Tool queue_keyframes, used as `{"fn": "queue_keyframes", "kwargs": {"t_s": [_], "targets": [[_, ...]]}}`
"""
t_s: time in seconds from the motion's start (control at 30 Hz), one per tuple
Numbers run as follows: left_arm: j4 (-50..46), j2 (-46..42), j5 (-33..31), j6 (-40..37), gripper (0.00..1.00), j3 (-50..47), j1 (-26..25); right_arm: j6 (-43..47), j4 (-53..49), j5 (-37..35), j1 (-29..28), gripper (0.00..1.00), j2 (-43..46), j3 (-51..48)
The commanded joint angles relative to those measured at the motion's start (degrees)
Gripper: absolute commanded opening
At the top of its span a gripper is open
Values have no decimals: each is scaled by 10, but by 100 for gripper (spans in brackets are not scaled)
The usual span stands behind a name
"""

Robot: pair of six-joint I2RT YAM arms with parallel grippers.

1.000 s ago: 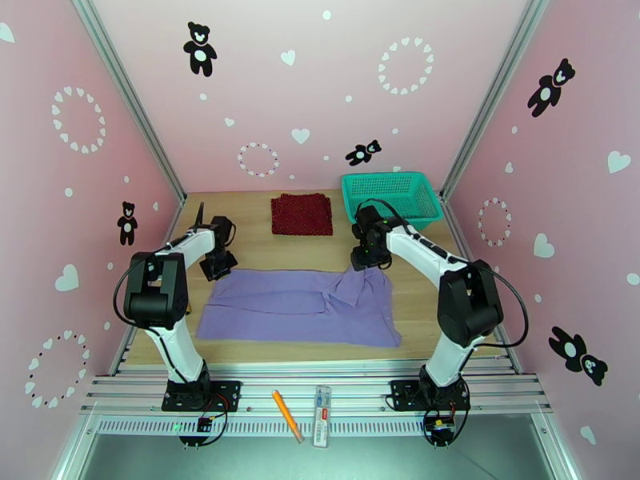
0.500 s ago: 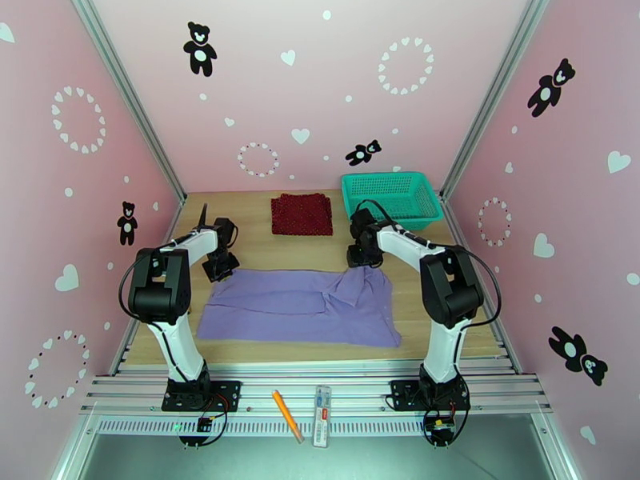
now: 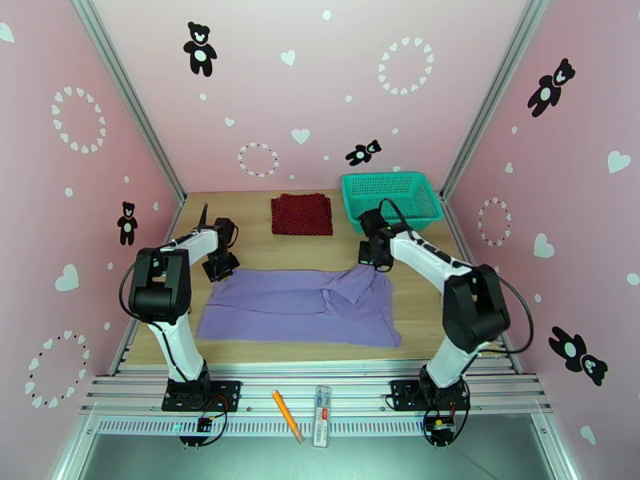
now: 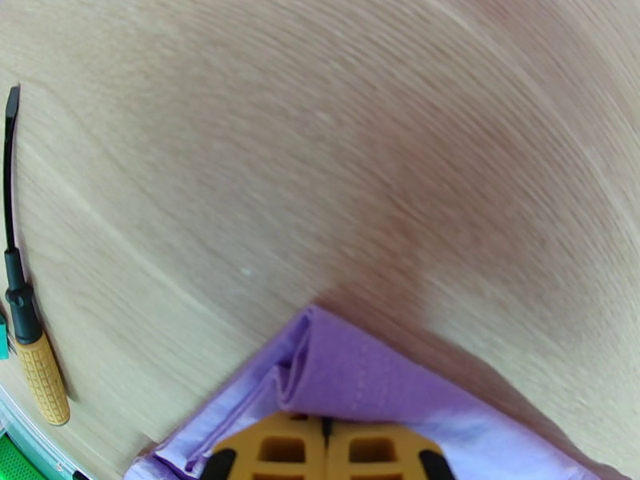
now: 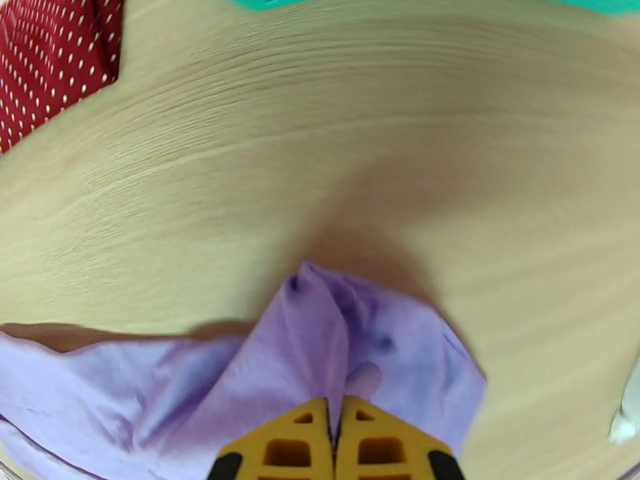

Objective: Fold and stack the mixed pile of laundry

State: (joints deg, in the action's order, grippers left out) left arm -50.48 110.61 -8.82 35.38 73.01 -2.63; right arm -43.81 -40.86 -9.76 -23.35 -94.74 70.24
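The lavender-purple T-shirt lies spread across the middle of the wooden table. My left gripper is shut on its far left corner, which shows as a folded purple edge pinched between the yellow fingers. My right gripper is shut on the far right corner, the purple cloth bunched and lifted a little at the yellow fingers. The dark red dotted cloth sits folded at the back of the table, and its edge lies far left in the right wrist view.
A teal mesh basket stands at the back right, just behind my right gripper. A tool with a black shaft and yellow grip lies at the table's left edge. An orange pencil and a clear packet rest on the front rail.
My right gripper has closed on the shirt's far right corner and shifted slightly to the right. The left gripper has stayed shut on its corner.
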Motion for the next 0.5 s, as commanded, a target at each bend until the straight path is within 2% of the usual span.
{"fn": "queue_keyframes", "kwargs": {"t_s": [0.0, 0.03, 0.13, 0.23, 0.4, 0.47], "targets": [[32, 32, 16, -1, 0, -1, -5, -131, -24, -30, -18, 0, 32, -51], [31, 34, 18, -3, 0, 1, -5, -153, -22, -29, -24, 0, 37, -66], [31, 38, 22, -9, 0, 7, -5, -197, -21, -23, -45, 13, 43, -96], [29, 42, 25, -13, 0, 13, -5, -210, -36, -28, -64, 23, 54, -106], [28, 44, 28, -14, 0, 21, -5, -173, -80, -65, -72, 41, 95, -107], [27, 43, 28, -15, 0, 23, -5, -127, -98, -85, -71, 52, 110, -103]]}}
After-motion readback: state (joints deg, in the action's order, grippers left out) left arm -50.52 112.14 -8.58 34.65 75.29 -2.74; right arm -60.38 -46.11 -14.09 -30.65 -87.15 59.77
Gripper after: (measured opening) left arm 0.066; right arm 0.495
